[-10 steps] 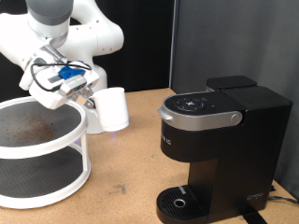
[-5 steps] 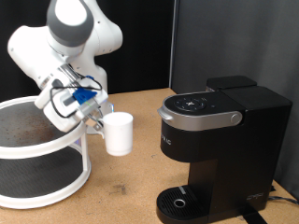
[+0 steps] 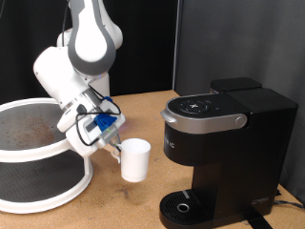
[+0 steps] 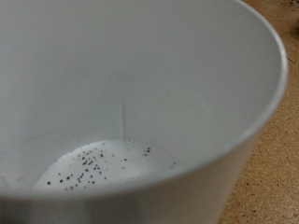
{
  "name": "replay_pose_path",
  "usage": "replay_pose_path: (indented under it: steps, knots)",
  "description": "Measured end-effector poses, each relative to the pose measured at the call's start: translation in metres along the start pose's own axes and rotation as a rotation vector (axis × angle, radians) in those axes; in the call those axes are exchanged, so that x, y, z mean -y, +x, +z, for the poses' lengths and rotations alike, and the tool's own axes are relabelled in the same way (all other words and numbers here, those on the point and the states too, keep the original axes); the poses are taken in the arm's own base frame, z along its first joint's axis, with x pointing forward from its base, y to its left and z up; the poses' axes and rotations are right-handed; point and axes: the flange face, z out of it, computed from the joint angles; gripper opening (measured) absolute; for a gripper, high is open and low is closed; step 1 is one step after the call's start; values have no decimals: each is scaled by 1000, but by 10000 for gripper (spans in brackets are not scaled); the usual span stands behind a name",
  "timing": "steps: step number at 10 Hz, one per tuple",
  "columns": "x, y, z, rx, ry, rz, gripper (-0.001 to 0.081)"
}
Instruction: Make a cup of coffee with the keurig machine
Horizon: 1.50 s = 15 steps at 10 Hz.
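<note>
The white cup (image 3: 134, 159) hangs in the air, held at its handle by my gripper (image 3: 116, 150), which is shut on it. It is just left of the keurig machine (image 3: 224, 153) in the exterior view, above the table and higher than the round drip tray (image 3: 181, 206). The machine's grey-silver lid (image 3: 202, 113) is down. The wrist view is filled by the cup's white inside (image 4: 121, 103), with dark specks on its bottom (image 4: 93, 168). The fingers do not show there.
A white two-tier round shelf (image 3: 38, 157) stands at the exterior view's left. The wooden table (image 3: 124, 205) lies under the cup. A black curtain hangs behind the arm.
The arm has carried the cup from beside the shelf down and to the exterior view's right, closer to the machine. The machine has not moved.
</note>
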Motion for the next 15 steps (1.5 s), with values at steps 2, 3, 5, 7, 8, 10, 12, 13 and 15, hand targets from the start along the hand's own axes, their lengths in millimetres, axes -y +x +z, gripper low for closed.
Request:
replay_pose_path:
  steps: [2, 3, 5, 7, 8, 10, 12, 13, 15]
  knots:
    - [-1, -7, 22, -17, -15, 15, 68]
    - [-1, -6, 33, -27, -14, 21, 68]
    - [-1, 2, 54, -57, -7, 25, 68]
    - [2, 15, 73, -78, 0, 16, 68]
    - [4, 20, 82, -79, 4, 10, 68]
    - [11, 24, 100, -78, 20, -2, 68]
    - [19, 22, 116, -76, 37, -18, 68]
    - [23, 19, 122, -69, 41, -23, 68]
    - [30, 14, 133, -67, 44, -19, 68]
